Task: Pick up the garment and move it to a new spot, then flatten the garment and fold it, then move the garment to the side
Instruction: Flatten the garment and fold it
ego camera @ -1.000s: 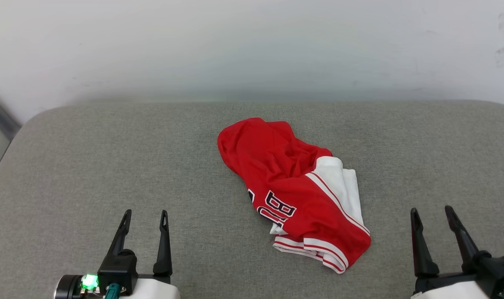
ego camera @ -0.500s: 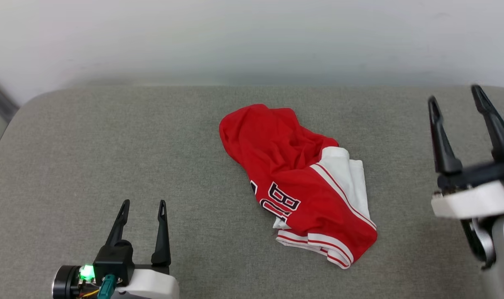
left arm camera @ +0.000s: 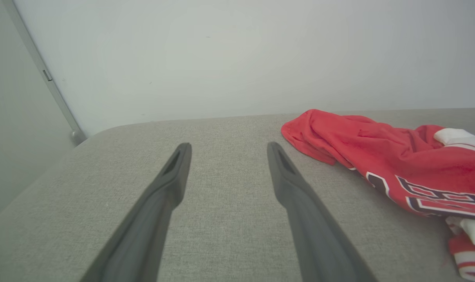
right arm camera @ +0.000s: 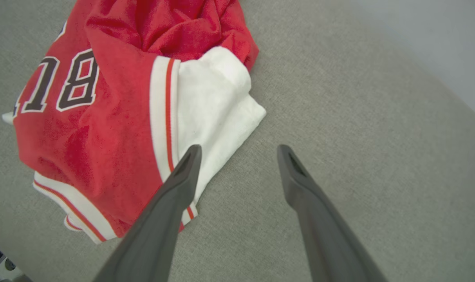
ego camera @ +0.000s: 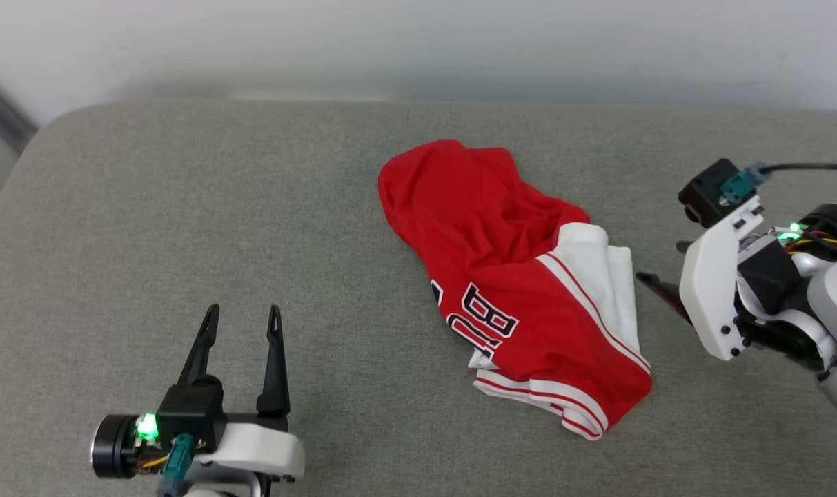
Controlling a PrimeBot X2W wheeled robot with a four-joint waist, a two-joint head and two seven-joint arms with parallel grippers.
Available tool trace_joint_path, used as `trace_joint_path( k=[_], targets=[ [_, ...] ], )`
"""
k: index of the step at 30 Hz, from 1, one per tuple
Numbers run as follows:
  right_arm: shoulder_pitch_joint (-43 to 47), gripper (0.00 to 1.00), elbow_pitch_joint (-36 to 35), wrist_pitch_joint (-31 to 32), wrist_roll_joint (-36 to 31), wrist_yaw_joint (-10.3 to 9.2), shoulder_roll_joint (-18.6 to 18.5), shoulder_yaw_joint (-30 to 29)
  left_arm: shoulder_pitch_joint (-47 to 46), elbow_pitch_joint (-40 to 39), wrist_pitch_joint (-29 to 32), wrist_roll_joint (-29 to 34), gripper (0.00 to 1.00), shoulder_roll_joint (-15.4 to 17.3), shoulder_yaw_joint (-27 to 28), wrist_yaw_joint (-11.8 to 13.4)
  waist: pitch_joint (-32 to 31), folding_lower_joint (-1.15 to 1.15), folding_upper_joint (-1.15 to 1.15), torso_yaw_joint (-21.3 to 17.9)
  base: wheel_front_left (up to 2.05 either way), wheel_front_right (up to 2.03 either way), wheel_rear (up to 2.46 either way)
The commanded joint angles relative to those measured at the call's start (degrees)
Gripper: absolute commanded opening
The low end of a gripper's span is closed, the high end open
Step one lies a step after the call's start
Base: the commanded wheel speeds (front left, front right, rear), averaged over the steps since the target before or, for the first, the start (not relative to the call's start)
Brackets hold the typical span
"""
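Observation:
The garment (ego camera: pixel 508 276) is a red jersey with a white sleeve, striped trim and black letters, lying crumpled mid-surface. My right gripper (ego camera: pixel 660 266) is just off its right edge, turned downward and leftward, jaws open and empty. In the right wrist view the right gripper (right arm camera: pixel 239 149) hovers over the garment (right arm camera: pixel 104 117), one finger crossing the white sleeve's edge and the other over bare cushion. My left gripper (ego camera: pixel 244 314) is open and empty at the lower left, well clear of the cloth. In the left wrist view, the left gripper (left arm camera: pixel 228 147) has the garment (left arm camera: pixel 398 156) off to its right.
The grey upholstered surface (ego camera: pixel 183 207) has rounded far corners and ends at a white wall (ego camera: pixel 418 41). A dark vertical strip (ego camera: pixel 4 117) runs past the far-left corner. Bare cushion lies left of and in front of the garment.
My right arm rose from the lower right, then swung round to point down at the garment's right edge. The head camera shifted. The left gripper and the garment stayed put.

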Motion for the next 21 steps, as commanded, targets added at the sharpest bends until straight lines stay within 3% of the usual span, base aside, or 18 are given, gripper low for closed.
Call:
trace_joint_path(
  k=[1,3,8,18,19,20,21],
  targets=[
    [-1.49,1.00,0.30,1.00,0.69,-0.04,-0.16,0.62,-1.10,-0.11,-0.15,0.20,1.00,-0.25,0.12,-0.15,1.16,-0.01,0.00,0.66,0.00,0.00,0.00],
    [-4.32,1.00,3.14,6.60,3.78,-0.04,-0.43,4.51,-2.16,-0.10,-0.15,0.14,1.00,-0.43,-0.10,-0.41,3.05,-0.01,0.00,1.57,0.00,0.00,0.00],
    [-6.78,1.00,8.26,9.00,5.61,-0.04,1.47,8.72,-3.58,-0.29,-0.15,-0.07,1.00,-0.76,-0.55,-0.40,5.40,-0.01,0.00,2.76,0.00,0.00,0.00],
    [-2.72,1.00,16.35,4.69,10.61,0.28,5.26,21.51,-4.93,0.04,-0.15,-0.48,1.00,-1.21,-1.36,0.19,7.30,-0.01,0.00,4.29,0.00,0.00,0.00],
    [-3.12,0.66,16.71,3.35,10.94,0.28,5.43,22.01,-4.81,0.15,-0.15,-0.44,1.00,-1.23,-1.22,0.21,7.09,-0.01,0.00,4.12,0.00,0.00,0.00],
    [-3.86,0.00,16.66,1.22,11.13,0.28,5.57,22.24,-4.58,0.29,-0.15,-0.43,1.00,-1.23,-1.04,0.28,6.78,-0.01,0.00,3.89,0.00,0.00,0.00],
    [-4.70,0.00,16.60,-0.98,11.44,0.26,5.44,22.14,-4.35,0.38,-0.15,-0.38,1.00,-1.23,-0.94,0.31,6.41,-0.01,0.00,3.67,0.00,0.00,0.00]
  ],
)
